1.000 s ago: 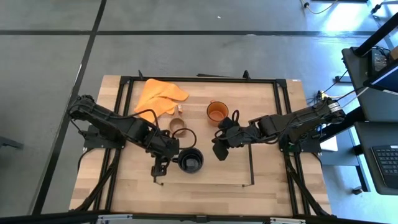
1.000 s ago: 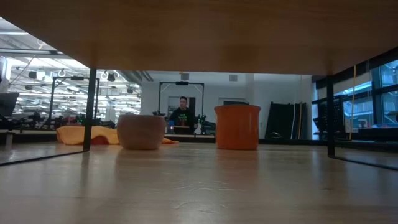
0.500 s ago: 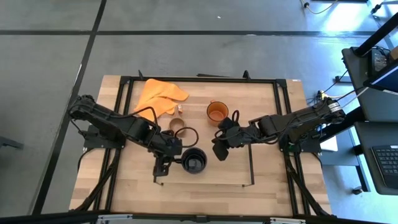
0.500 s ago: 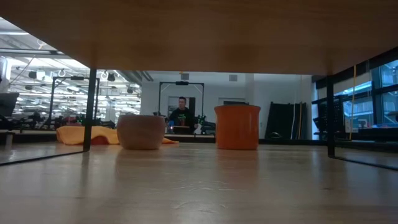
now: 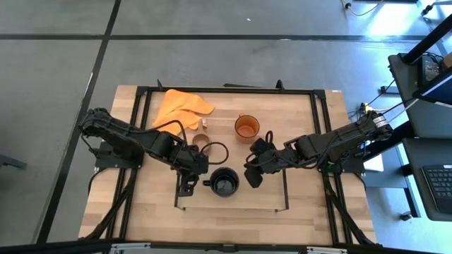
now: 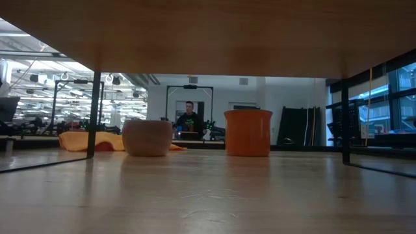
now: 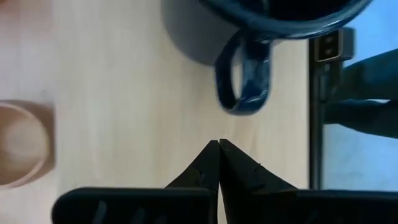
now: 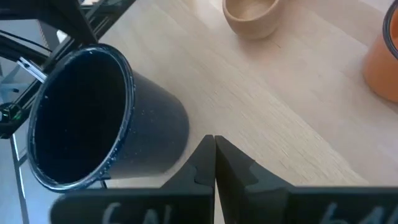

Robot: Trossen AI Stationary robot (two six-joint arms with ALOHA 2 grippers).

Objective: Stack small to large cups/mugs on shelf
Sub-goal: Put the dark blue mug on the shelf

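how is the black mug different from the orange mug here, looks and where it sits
The black mug is dark and opaque; the orange mug is bright and opaque too. The black mug stands near the table's front, between the two grippers, while the orange mug stands farther back, beside the small wooden cup. In the low view only the orange mug shows. Both stand upright on the light wood, and no gripper holds either.

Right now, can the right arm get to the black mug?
Probably yes. The right gripper is shut and sits right beside the black mug, with only bare table between them. It would need to open first to grab it.
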